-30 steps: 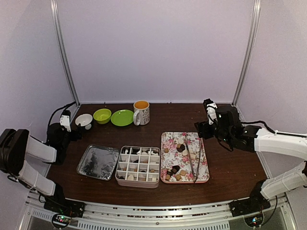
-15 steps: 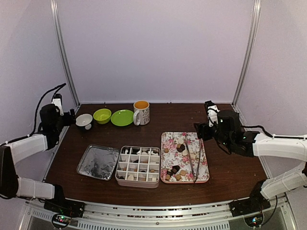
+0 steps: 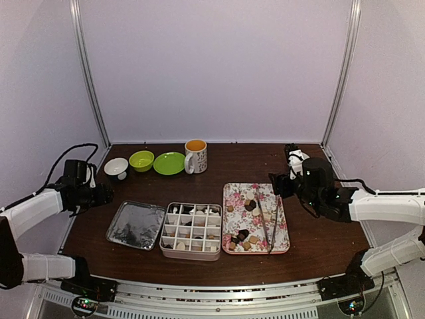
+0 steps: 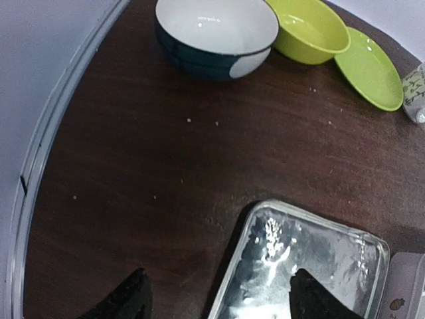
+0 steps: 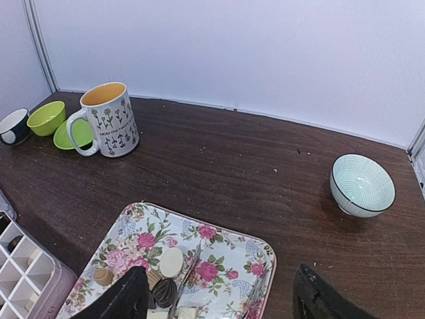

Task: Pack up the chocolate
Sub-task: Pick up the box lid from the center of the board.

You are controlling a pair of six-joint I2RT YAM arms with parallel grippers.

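Note:
Several small chocolate pieces (image 3: pixel 244 238), brown, tan and cream, lie on the pink floral tray (image 3: pixel 234 196); some show in the right wrist view (image 5: pixel 170 262). More pieces sit in cells of the divided box (image 3: pixel 192 230). Thin metal tongs (image 3: pixel 267 226) lie on the tray. My right gripper (image 5: pixel 219 302) is open and empty, above the tray's far end (image 5: pixel 219 236). My left gripper (image 4: pixel 219 299) is open and empty, above the table by the silver lid's (image 4: pixel 299 266) far left corner.
A white-and-blue bowl (image 4: pixel 216 33), a lime bowl (image 4: pixel 309 30), a green plate (image 4: pixel 368 66) and a floral mug (image 5: pixel 106 119) stand along the back. A pale teal bowl (image 5: pixel 362 185) sits behind the tray on the right. The table's left rail (image 4: pixel 40 166) runs beside my left gripper.
My left arm has swung down and forward from the back left to above the silver lid's corner. My right arm has stayed in place.

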